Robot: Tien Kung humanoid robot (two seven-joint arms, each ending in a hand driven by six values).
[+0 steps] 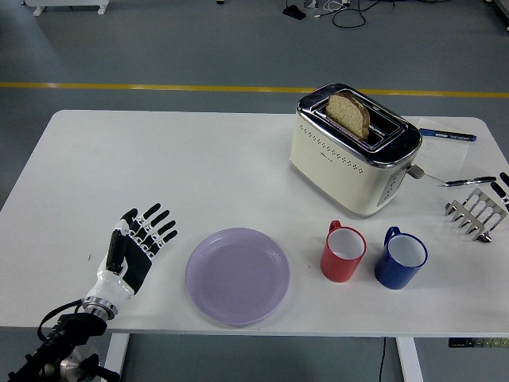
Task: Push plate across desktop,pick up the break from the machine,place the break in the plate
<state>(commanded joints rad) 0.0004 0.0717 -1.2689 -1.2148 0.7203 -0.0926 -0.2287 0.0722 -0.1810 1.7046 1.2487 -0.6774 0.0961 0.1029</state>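
A lilac plate lies near the table's front edge, a little left of centre. My left hand is to its left, fingers spread and holding nothing, with a clear gap between it and the plate's rim. A slice of bread stands upright in the slot of the cream toaster at the back right. At the far right edge, beside the rack, only a dark tip shows, maybe my right hand.
A red mug and a blue mug stand right of the plate, in front of the toaster. A metal toast rack sits at the right edge. Two pens lie behind and beside the toaster.
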